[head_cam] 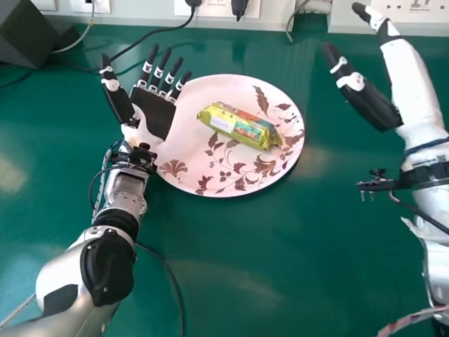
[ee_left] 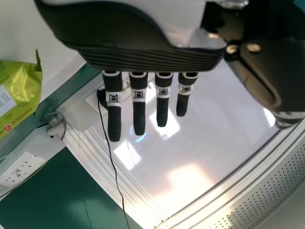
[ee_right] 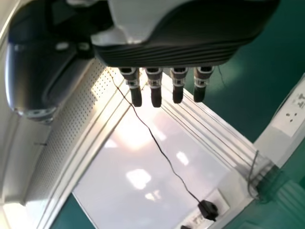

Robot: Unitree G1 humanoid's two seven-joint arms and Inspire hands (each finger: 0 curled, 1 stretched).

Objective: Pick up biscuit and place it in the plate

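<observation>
1 biscuit (head_cam: 238,128) in a green and yellow wrapper lies on its side on a round pink plate (head_cam: 210,90) with brown leaf patterns. It rests near the plate's middle, slanting, its far end toward the left hand (head_cam: 154,116) and its near end toward the plate's right rim.

In the head view, the left hand is at the plate's left rim, palm up, fingers straight and slightly fanned, pointing away from the robot, the thumb held apart from them. The biscuit lies to the right of these fingers, apart from them, with bare plate between. Whether the hand touches the plate, I cannot tell. The left wrist view also shows the straight fingers (ee_left: 114,124), with nothing clamped, and the biscuit off to their side.

The right hand (head_cam: 368,102) is raised to the right of the plate, well apart from the biscuit, its fingers (ee_right: 156,98) straight with small gaps. The plate sits on a green table (head_cam: 238,281).
</observation>
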